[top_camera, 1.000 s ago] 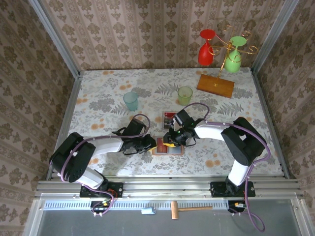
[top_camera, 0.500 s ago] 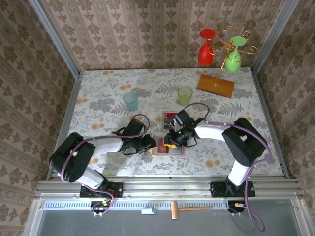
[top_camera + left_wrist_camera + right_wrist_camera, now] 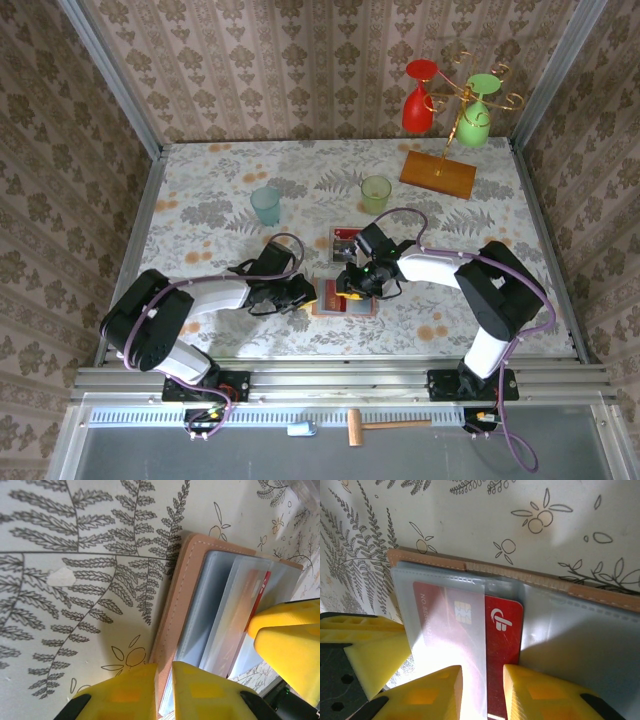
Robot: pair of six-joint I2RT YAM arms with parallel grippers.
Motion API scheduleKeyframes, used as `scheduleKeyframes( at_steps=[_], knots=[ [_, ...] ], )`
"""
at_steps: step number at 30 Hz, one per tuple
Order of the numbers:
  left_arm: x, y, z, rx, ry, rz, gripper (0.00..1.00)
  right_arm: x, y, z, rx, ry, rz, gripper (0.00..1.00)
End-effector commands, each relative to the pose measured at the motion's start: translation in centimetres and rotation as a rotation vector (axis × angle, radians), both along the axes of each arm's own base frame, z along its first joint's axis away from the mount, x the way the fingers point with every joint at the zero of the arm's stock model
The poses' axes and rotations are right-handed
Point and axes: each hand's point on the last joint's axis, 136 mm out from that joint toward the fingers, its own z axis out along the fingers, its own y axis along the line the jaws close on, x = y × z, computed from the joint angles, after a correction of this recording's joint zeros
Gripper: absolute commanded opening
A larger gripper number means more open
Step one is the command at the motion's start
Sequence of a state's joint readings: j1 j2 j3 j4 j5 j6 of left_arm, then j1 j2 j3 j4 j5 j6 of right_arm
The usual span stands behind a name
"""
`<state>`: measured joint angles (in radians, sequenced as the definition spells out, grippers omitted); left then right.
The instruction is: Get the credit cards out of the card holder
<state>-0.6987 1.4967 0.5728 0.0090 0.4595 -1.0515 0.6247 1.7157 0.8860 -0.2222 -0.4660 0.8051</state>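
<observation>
The salmon-pink card holder (image 3: 345, 304) lies open on the table between both arms. My left gripper (image 3: 309, 293) is slightly open at its pink left border (image 3: 172, 600), not yet pinching that edge between the yellow fingers (image 3: 165, 669). A red credit card (image 3: 503, 630) with a white logo sticks partly out of a cloudy pocket; its chip end shows through the film. My right gripper (image 3: 482, 671) hovers low over that card with the jaws a little apart, straddling the pocket's edge and the bare red strip. Another dark red and black card (image 3: 345, 238) lies just behind the holder.
A teal cup (image 3: 266, 205) and a green cup (image 3: 376, 192) stand behind the arms. At the back right is an orange stand base (image 3: 438, 174) with a red and a green glass hanging. A clear tray's corner (image 3: 307, 491) lies close behind the holder.
Almost nothing has moved. The right arm has shifted very slightly and both grippers stay at the card holder.
</observation>
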Motion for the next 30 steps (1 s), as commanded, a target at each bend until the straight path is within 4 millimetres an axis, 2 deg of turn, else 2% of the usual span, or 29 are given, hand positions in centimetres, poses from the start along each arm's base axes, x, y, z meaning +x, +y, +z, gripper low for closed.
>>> scheduleKeyframes(
  at_steps=[1, 7, 12, 22, 30],
  knots=[
    [0.7, -0.3, 1.5, -0.007, -0.036, -0.017, 0.16, 0.5, -0.5, 1.2, -0.036, -0.047, 0.0, 0.28],
    [1.5, -1.2, 2.9, -0.031, -0.061, -0.028, 0.15, 0.6, -0.7, 1.7, -0.036, -0.063, -0.003, 0.28],
    [1.8, -2.1, 3.2, -0.044, -0.064, -0.048, 0.14, 0.6, -0.8, 2.4, -0.023, -0.074, -0.007, 0.28],
    [1.3, -3.8, 1.7, -0.04, -0.027, -0.094, 0.07, 0.3, -1.3, 2.4, 0.06, -0.046, -0.044, 0.23],
    [0.9, -3.6, 0.5, -0.017, -0.005, -0.095, 0.04, -0.2, -1.3, 1.4, 0.089, -0.014, -0.047, 0.22]
  ],
)
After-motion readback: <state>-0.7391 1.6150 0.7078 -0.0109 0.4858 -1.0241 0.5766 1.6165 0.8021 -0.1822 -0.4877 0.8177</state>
